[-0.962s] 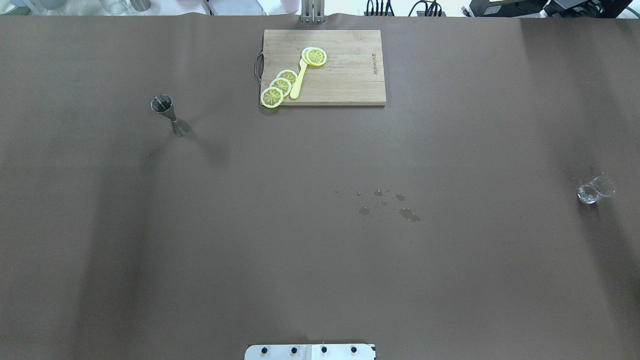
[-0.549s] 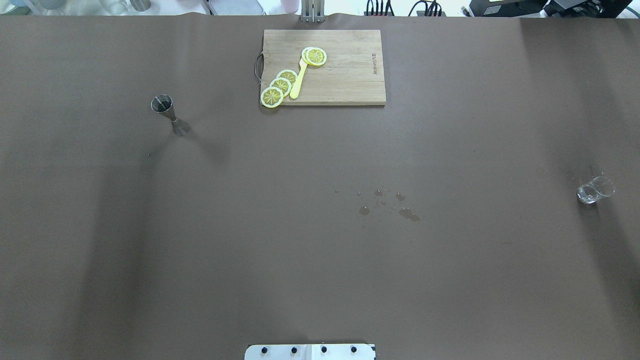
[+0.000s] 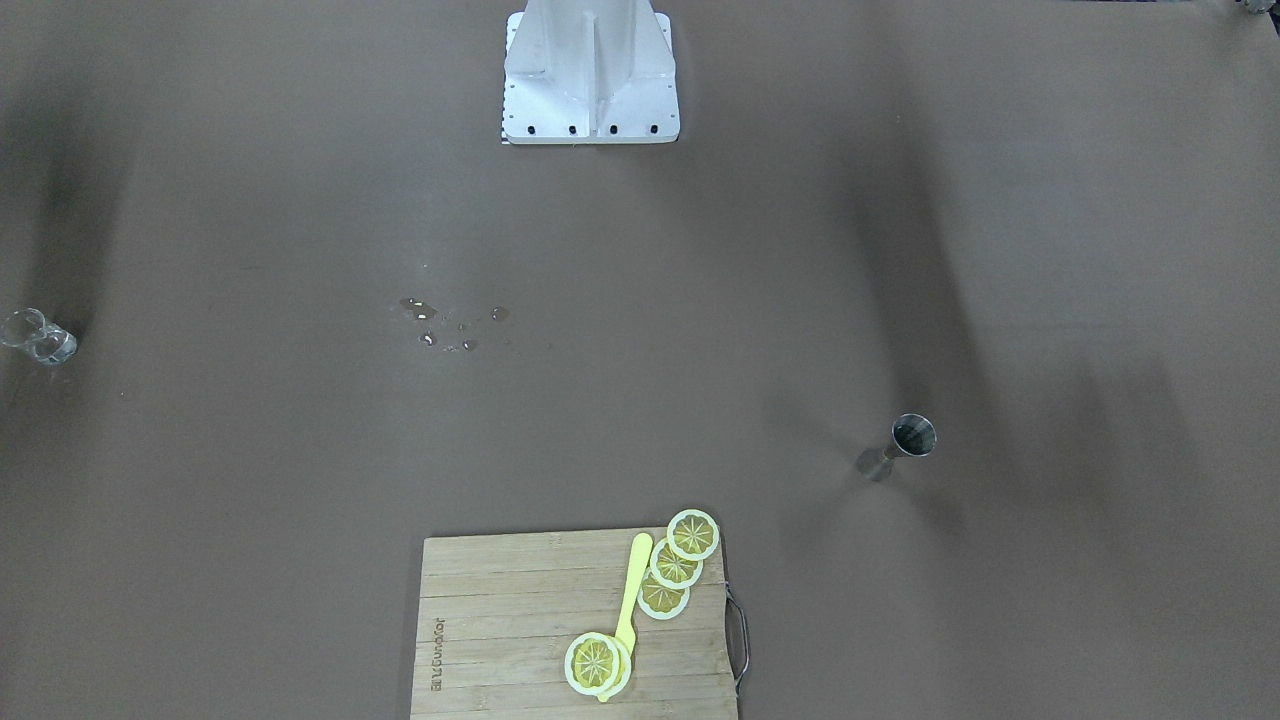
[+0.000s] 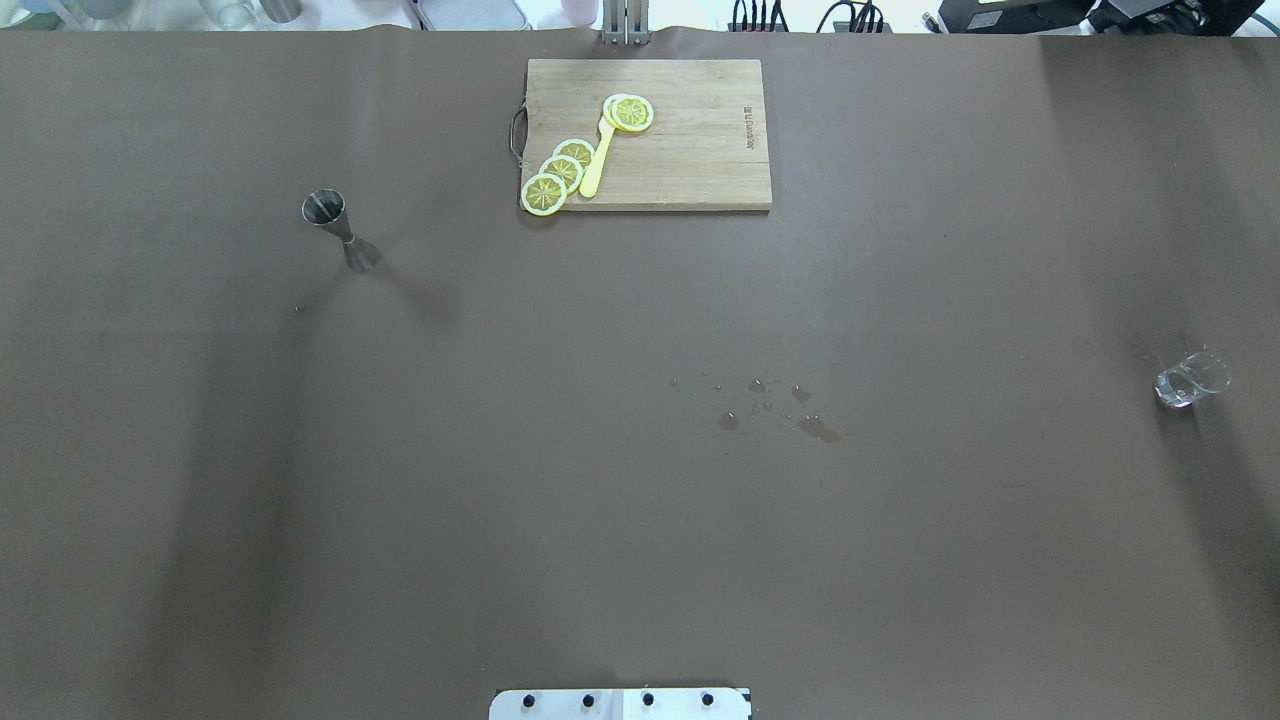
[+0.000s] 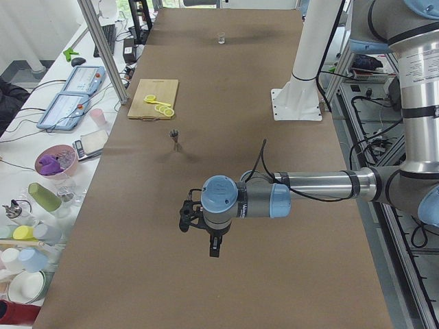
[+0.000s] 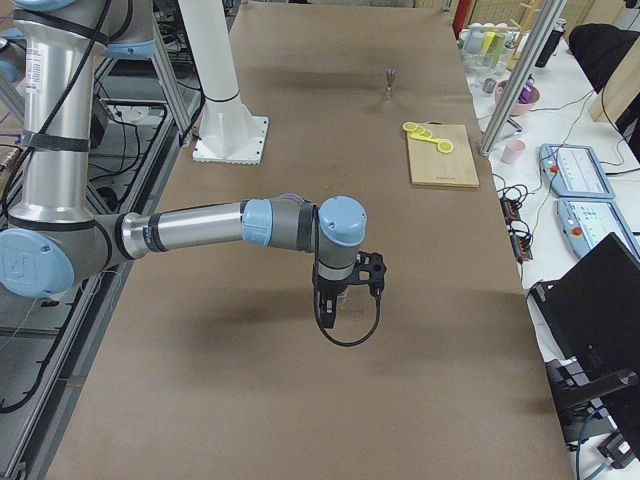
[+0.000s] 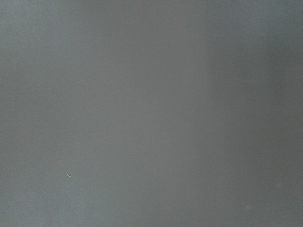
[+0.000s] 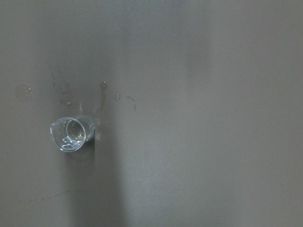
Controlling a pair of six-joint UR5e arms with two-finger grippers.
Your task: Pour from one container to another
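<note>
A small steel jigger [image 4: 326,211] stands upright on the brown table at the left; it also shows as the jigger [image 3: 912,437] and the jigger [image 5: 175,136]. A small clear glass [image 4: 1190,380] stands far right, seen from above as the glass [image 8: 71,134] and as the glass [image 3: 35,338]. My left gripper [image 5: 214,251] hangs over bare table, well short of the jigger. Near the glass, my right gripper [image 6: 326,318] points down. Both show only in side views, so I cannot tell whether they are open or shut.
A wooden cutting board [image 4: 690,170] with lemon slices [image 4: 560,172] and a yellow knife [image 4: 598,160] lies at the far middle. Water drops [image 4: 770,405] spot the table centre. The white robot base [image 3: 590,90] stands at the near edge. Cluttered benches flank the table.
</note>
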